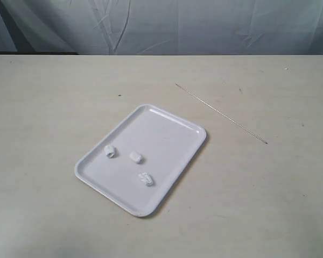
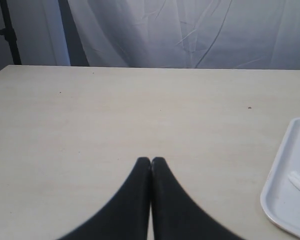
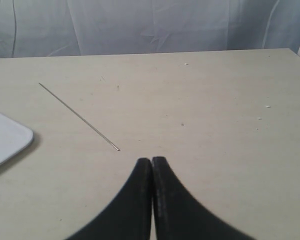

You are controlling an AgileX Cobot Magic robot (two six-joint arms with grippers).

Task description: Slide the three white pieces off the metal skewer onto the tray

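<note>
Three small white soft-looking lumps [image 1: 135, 157] lie loose in the lower left half of the flat white rectangular plastic tray [image 1: 169, 137], apart from one another. The thin grey metal wire skewer [image 1: 221, 113] lies bare on the pale beige table [image 1: 43, 97] to the upper right of the tray, not touching it. By this layout the job looks finished, so the risks come from whatever the arms do next. The left gripper [image 2: 151, 160] has its black fingers pressed together on nothing, and the right gripper [image 3: 152, 160] is the same, with the skewer's near tip well ahead of it and to the left, down on the table. Neither arm shows in the exterior view. A low sweep by the right arm could catch that tip and send the wire rolling or skidding into the tray. A bump to the tray's low rim could send a light lump over it, most likely the leftmost one [image 1: 110, 151], which sits nearest the edge. If the wire had to be picked up, it lies flat and would probably slip from a pinch.
</note>
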